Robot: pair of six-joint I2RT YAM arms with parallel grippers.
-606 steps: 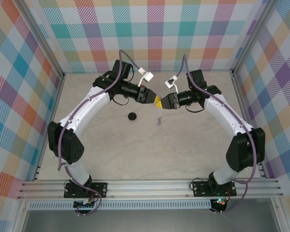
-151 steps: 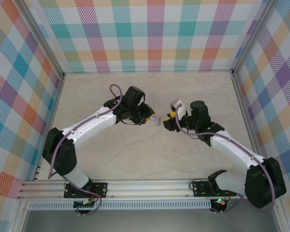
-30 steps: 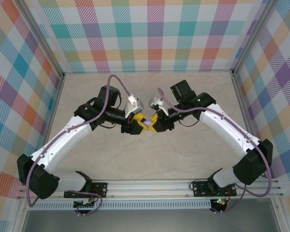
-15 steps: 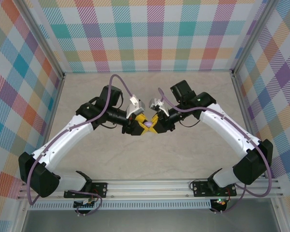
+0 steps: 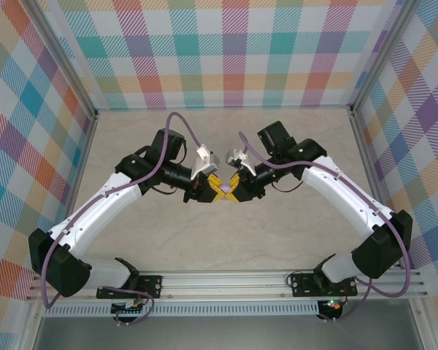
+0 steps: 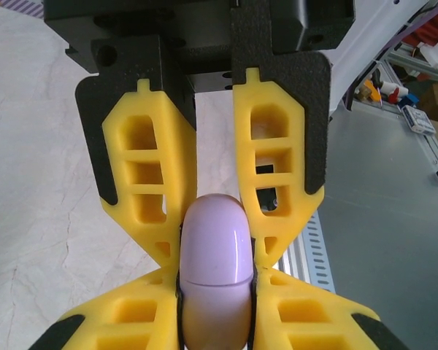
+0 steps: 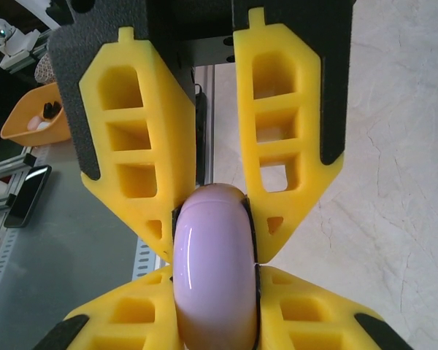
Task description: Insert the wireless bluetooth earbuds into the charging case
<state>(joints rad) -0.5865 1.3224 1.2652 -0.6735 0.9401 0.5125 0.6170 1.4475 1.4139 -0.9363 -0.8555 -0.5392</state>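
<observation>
A pale lavender charging case point(image 5: 224, 188), lid closed with a seam line across it, hangs above the table's middle. My left gripper point(image 5: 213, 187) and right gripper point(image 5: 236, 187) meet nose to nose, and both are shut on it. In the left wrist view my own yellow fingers point(image 6: 124, 321) clamp the case point(image 6: 217, 248) from below, while the other arm's fingers point(image 6: 277, 168) pinch its far end. The right wrist view mirrors this, with the case point(image 7: 213, 262) squeezed on both sides. The earbuds are hidden or out of view.
The pale marble tabletop point(image 5: 226, 240) lies under the grippers, walled by checked panels. An aluminium rail point(image 5: 226, 281) runs along the near edge. Beyond the table edge the right wrist view shows an orange bin point(image 7: 36, 117) and a phone point(image 7: 25, 197).
Five seconds ago the grippers were apart. Over the last second both stay clamped on the case, which has barely moved.
</observation>
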